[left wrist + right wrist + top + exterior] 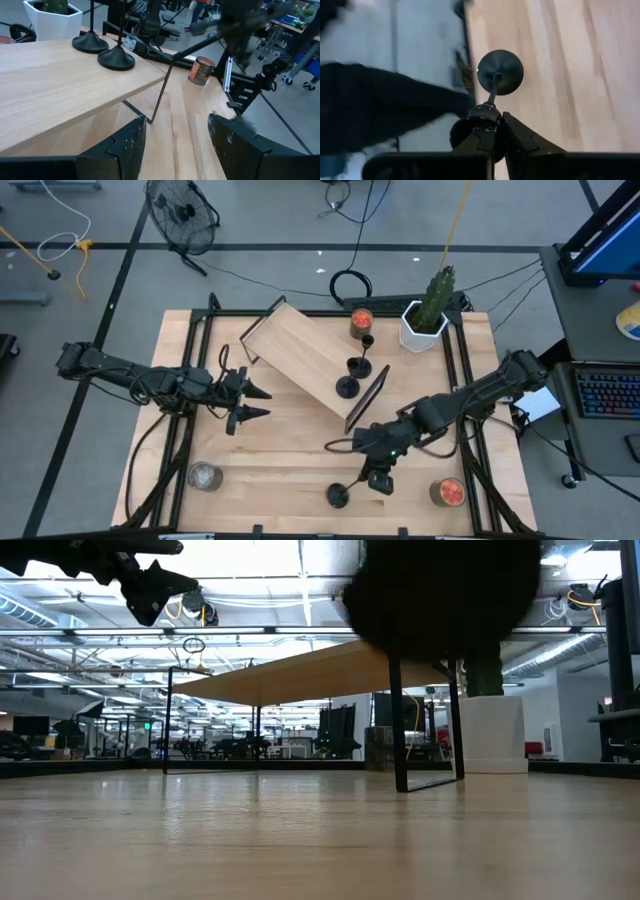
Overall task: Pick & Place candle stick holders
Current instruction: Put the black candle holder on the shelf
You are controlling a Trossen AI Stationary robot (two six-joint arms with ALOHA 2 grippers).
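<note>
My right gripper [375, 478] is near the table's front edge, shut on a black candle stick holder [345, 492] with a round base, thin stem and small cup top. In the low view it shows as a dark shape [440, 585] above the tabletop. Two more black holders [358, 367] [347, 387] stand on their bases on the raised wooden shelf [300, 350]. They also show in the left wrist view [116, 59]. My left gripper [262, 403] is open and empty, left of the shelf and above the table. My right gripper pinches the holder's cup top [482, 116] between its two fingers [522, 140]. The stem [493, 90] and round base [500, 72] stick out past the fingertips, toward the table's near left. The holder is tilted and lifted clear of the table.
A silvery-grey jar [204, 476] stands front left. One orange-filled jar [449, 492] stands front right and another [360, 320] at the shelf's far end. A cactus in a white pot [425, 320] is at the back right. The shelf has thin black metal legs [398, 720].
</note>
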